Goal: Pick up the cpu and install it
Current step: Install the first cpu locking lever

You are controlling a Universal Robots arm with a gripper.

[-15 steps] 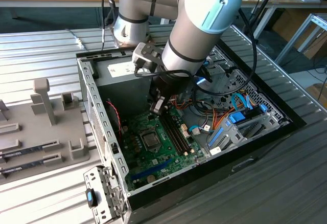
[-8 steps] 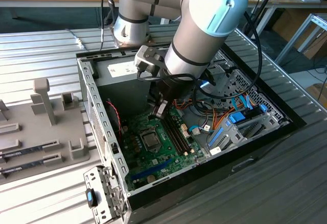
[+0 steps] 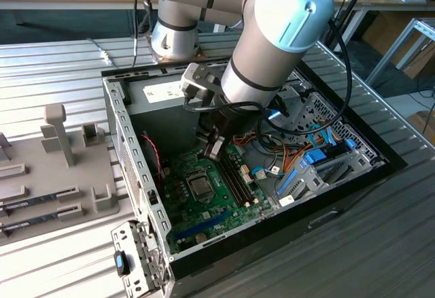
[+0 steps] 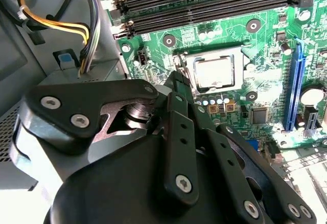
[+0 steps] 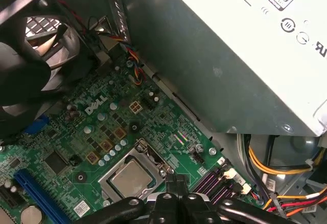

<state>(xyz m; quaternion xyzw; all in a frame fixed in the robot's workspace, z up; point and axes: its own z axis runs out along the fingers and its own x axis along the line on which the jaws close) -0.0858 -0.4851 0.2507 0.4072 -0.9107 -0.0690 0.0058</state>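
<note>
Cpu [image 4: 215, 74] seated in motherboard [image 4: 265, 40] socket, inside case [image 3: 129, 141].

A ribbed metal table [image 3: 61, 63] carries everything. On it lie an open computer case [image 3: 129, 175] and, toward the exterior view's left, a grey fixture tray [image 3: 58, 175]; the arm's base [image 3: 173, 39] stands behind the case.

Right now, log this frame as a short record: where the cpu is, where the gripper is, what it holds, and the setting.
cpu: seated in the motherboard socket, metal top showing
gripper: above the board, beside the socket, apart from the cpu
held: nothing visible
jaws: fully shut
setting: open computer case on a slatted table, power supply next to the board
</note>
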